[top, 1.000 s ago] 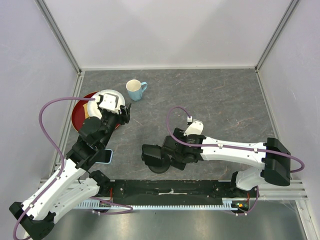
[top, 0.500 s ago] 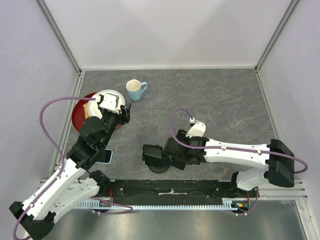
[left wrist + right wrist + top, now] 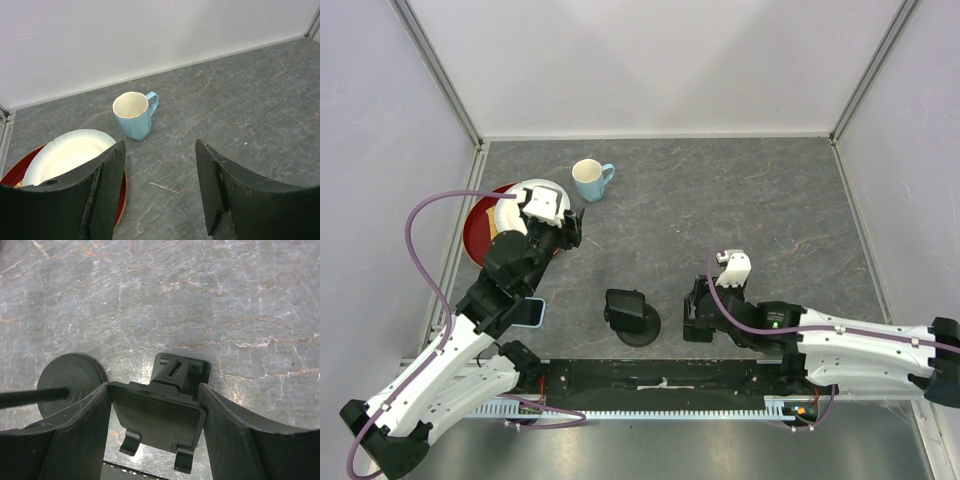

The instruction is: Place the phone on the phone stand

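The phone (image 3: 532,312), with a light blue edge, lies flat at the near left, partly hidden under my left arm. The black phone stand (image 3: 625,305) stands at the near middle of the table. In the right wrist view, a second black stand (image 3: 160,412) shows its back plate and two small hooks. My right gripper (image 3: 692,315) is part shut and holds this second stand, just right of the stand and apart from it; in its wrist view the right gripper (image 3: 154,386) frames the second stand. My left gripper (image 3: 570,225) is open and empty above the table by the plate, and its wrist view shows the left gripper (image 3: 160,165) with nothing between the jaws.
A light blue cup (image 3: 588,180) stands at the back left, also in the left wrist view (image 3: 132,115). A white plate (image 3: 65,155) lies on a red dish (image 3: 480,235) at the left edge. A black round disc (image 3: 70,382) sits under the stand.
My right arm has drawn back to the right, away from the stand, which stays in place. My left arm has barely moved.
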You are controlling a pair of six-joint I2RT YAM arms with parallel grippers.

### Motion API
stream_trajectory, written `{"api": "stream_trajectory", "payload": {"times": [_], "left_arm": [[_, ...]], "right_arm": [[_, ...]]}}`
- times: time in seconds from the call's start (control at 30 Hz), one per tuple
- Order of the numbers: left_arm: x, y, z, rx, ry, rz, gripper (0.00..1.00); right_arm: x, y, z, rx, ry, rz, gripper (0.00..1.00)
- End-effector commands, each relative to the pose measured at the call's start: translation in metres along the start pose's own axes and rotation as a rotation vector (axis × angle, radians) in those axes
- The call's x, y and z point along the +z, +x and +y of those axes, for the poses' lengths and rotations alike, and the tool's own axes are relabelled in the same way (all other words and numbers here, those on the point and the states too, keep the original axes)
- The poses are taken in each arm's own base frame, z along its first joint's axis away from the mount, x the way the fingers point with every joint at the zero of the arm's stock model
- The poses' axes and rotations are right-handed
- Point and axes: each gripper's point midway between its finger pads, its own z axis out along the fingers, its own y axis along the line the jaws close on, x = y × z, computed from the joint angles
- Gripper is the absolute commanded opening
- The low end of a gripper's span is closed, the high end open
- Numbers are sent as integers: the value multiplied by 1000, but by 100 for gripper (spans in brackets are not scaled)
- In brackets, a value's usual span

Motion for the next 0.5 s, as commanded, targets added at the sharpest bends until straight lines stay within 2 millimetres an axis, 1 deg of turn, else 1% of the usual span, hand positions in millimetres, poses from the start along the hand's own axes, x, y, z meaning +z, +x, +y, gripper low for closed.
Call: {"api": "stream_trajectory", "payload": {"times": [0.0,0.07,0.13,0.2,0.3,0.4,0.47], "left_arm": [[0,-19,-1,-57,2,-47,64],[0,-20,-1,-56,4,-49,64],[1,-19,-1,-56,4,-46,64],[0,-19,-1,-55,-1,-47,64],[2,-17,0,-50,-7,-40,64],[2,-17,-1,-50,-4,-38,64],[2,-18,-1,-55,-1,-43,64]], "right_arm": [[-4,-9,17,-152,-181,-65,0],[-6,-14,25,-150,-217,-83,0],[-5,-13,34,-159,-236,-71,0],[-3,-8,44,-162,-259,-46,0],[3,-1,44,-153,-235,-28,0],[7,3,38,-136,-189,-14,0],[6,3,38,-92,-176,-8,0]]}}
